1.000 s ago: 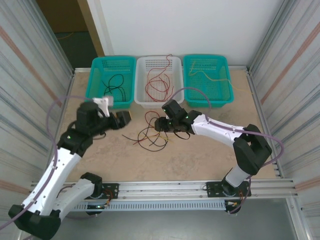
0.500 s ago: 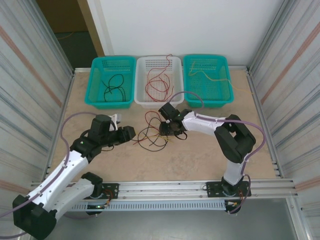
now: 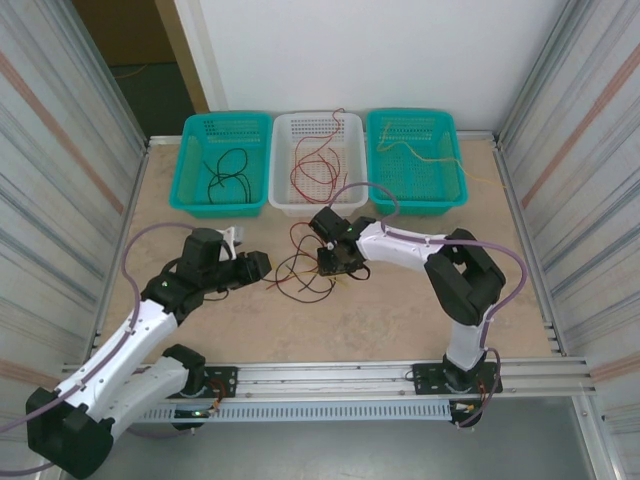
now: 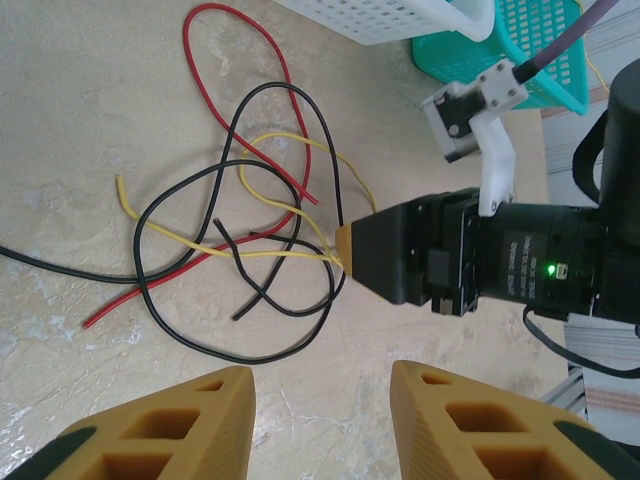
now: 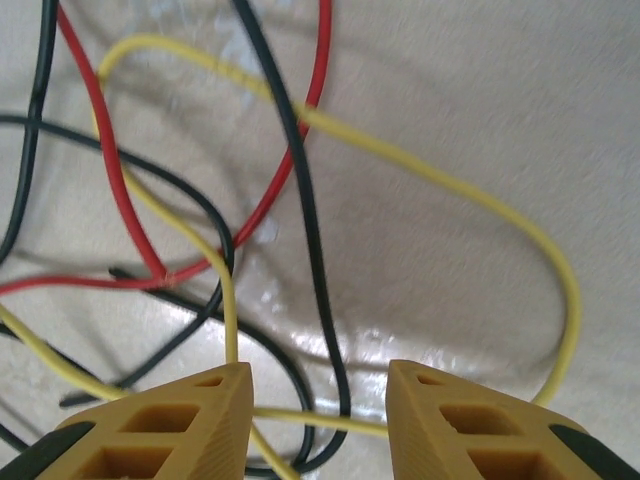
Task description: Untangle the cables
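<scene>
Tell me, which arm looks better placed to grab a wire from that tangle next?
Probably the right arm. The right gripper, open, hangs directly over the tangled cables, a yellow cable running between its fingertips. The left gripper, also open, sits beside the pile.

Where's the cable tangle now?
Top view: the cable tangle lies on the table in front of the white basket, between the left gripper and the right gripper, whose jaws hang over it.

Robot lab cell. Evidence: left arm (image 3: 130, 330) and right arm (image 3: 405, 245) bolted to aluminium rail (image 3: 330, 373) at table (image 3: 400, 320) edge; corrugated metal panels (image 3: 60, 180) on 2 sides; plain white wall (image 3: 380, 50) behind; 3 plastic baskets (image 3: 318, 204) in row.
</scene>
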You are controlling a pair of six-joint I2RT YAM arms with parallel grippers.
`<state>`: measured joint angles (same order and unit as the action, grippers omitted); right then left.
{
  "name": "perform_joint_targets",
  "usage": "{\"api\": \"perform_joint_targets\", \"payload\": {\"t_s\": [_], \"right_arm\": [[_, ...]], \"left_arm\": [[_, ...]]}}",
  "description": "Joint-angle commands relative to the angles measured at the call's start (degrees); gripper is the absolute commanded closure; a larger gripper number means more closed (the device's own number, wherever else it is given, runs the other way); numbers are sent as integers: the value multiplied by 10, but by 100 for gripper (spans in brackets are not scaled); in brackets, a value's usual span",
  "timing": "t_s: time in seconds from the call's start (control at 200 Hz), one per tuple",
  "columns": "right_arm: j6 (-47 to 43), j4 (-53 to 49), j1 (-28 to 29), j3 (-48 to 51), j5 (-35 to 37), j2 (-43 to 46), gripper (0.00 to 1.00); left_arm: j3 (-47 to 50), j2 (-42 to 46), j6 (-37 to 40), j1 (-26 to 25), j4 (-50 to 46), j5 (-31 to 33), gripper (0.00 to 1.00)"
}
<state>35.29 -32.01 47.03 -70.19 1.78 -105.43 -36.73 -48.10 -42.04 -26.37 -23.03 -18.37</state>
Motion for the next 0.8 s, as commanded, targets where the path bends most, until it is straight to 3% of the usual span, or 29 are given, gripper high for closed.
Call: {"api": "perform_joint_targets", "payload": {"t_s": [0.0,0.296,0.536,0.797], "right_arm": [[-11,-36,5,17,2,23,62],[-25,-58,14,-15,-20,-25,73],[-31,-59,9,-3,14,31,65],[-69,-40,-79,5,28,42,57]], "left_arm": [[-19,2,14,-3,-7,1,59],[-30,-14,16,-3,7,-6,60],[-28,-12,22,-3,2,-5,59],[-27,-23,17,-4,16,-17,60]]}}
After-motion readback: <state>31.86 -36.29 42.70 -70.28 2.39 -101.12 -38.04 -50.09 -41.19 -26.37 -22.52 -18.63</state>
